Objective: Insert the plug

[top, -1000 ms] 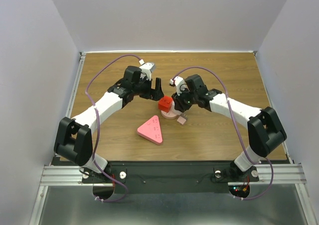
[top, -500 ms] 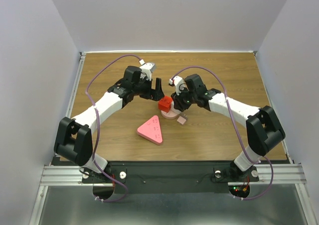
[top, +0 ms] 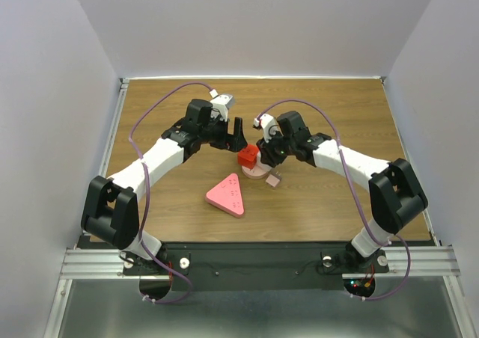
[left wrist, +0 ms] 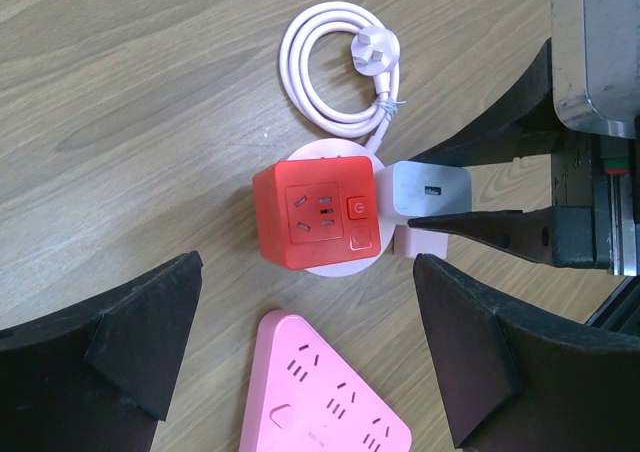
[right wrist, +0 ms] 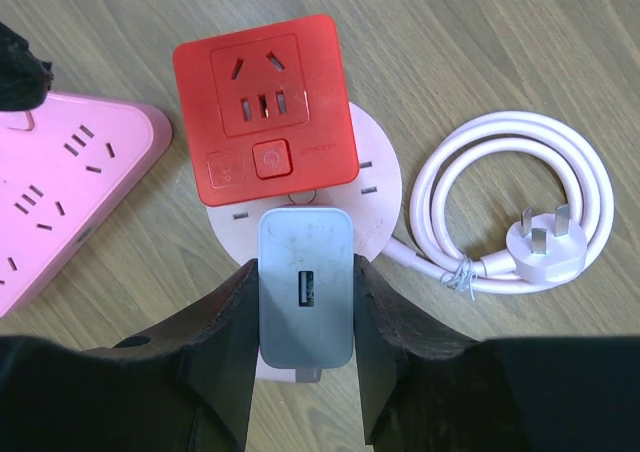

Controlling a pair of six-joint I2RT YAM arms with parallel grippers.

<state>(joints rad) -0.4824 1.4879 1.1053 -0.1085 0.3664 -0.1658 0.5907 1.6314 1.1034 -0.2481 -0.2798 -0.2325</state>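
On a wooden table (top: 322, 211), a pink triangular power strip (top: 227, 195) lies flat at the left, its socket slots facing up, well apart from both arms. Just past it, the left gripper (top: 237, 134) hangs above the work with its jaws spread wide and nothing between them (in its own wrist view, the two black fingers frame the whole scene).

At centre, a red cube socket (left wrist: 315, 215) sits on top of a round pink power strip (right wrist: 375, 187). The cube's upper face shows a three-pin outlet, a two-pin outlet and a square power button. Slots are visible along the bare rim of the round strip.

Just beside the cube, on the side next to its button, is the task's piece: a grey-white USB charger plug (right wrist: 306, 322). The right gripper (right wrist: 303, 272) has it clenched by its two long sides, with its USB port turned up toward the wrist camera. The plug hangs over the edge of the round strip. Its pins are hidden, so whether they have met a socket cannot be told.

At the far right of the right wrist view, a pale pink cord (right wrist: 430, 207) lies coiled and tied on the wood, touching the round strip, and its three-pin plug (right wrist: 545, 247) rests inside the coil.
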